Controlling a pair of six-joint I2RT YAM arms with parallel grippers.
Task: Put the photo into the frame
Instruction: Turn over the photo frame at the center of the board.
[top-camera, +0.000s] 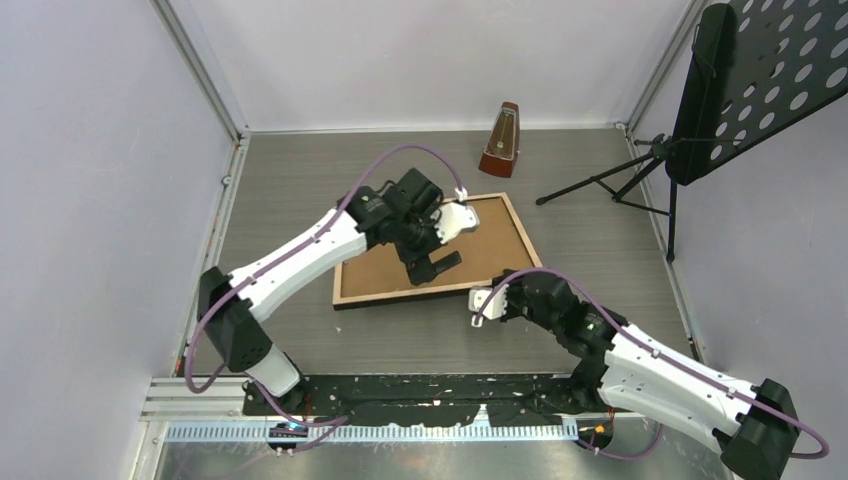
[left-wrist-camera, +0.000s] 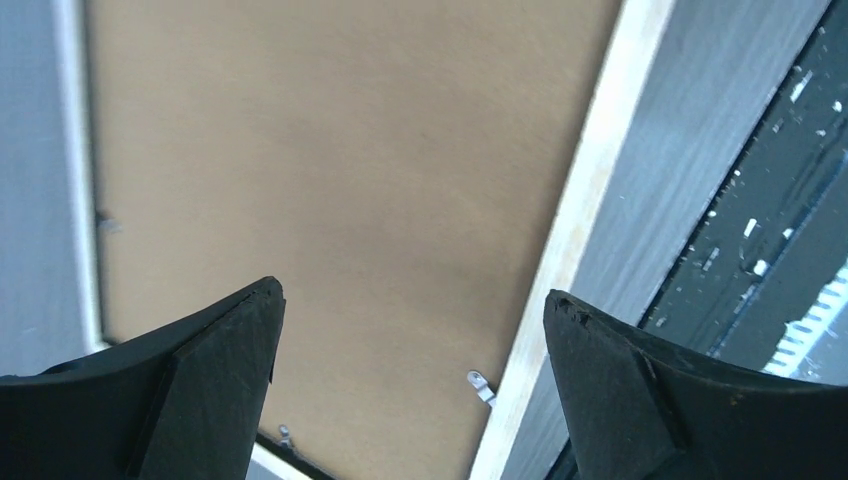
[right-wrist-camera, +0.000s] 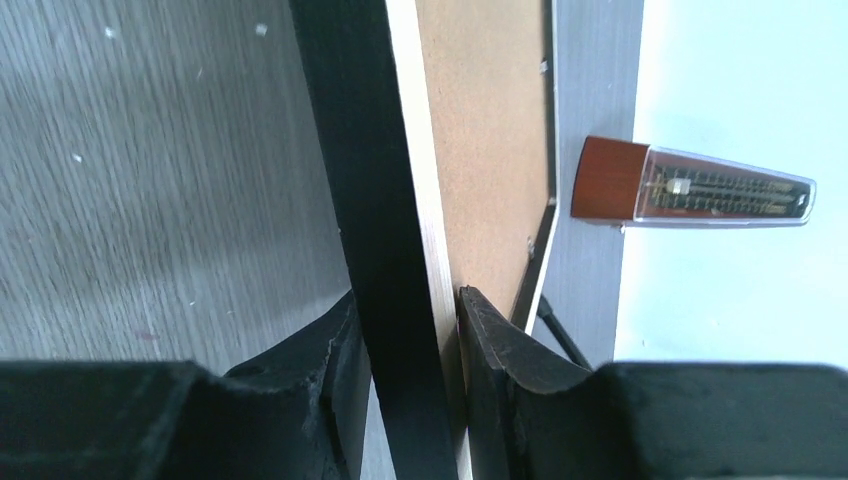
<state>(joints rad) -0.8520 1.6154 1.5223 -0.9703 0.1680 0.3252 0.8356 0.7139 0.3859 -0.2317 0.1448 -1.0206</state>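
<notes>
One thin wood-bordered rectangular picture frame (top-camera: 523, 237) was tilted rear-up, its near edge lifted off the grey bench (top-camera: 300, 180). The left gripper (left-wrist-camera: 410, 300) hung over its one brown hardboard backing (left-wrist-camera: 350, 170), jaws spread. The right gripper (right-wrist-camera: 405, 300) had its jaws pinching the frame's edge. One brown wooden metronome (right-wrist-camera: 690, 185) stood beyond.

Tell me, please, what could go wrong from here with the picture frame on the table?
1. The right gripper pinches only the thin near edge of the large wood-rimmed rectangular picture frame; lifted there, it may twist or slip.
2. A small metal tab on its rim may snag the plain brown hardboard backing sheet below the open left gripper.
3. The red-brown wooden metronome stands just beyond the far edge; a shove could topple it.
</notes>
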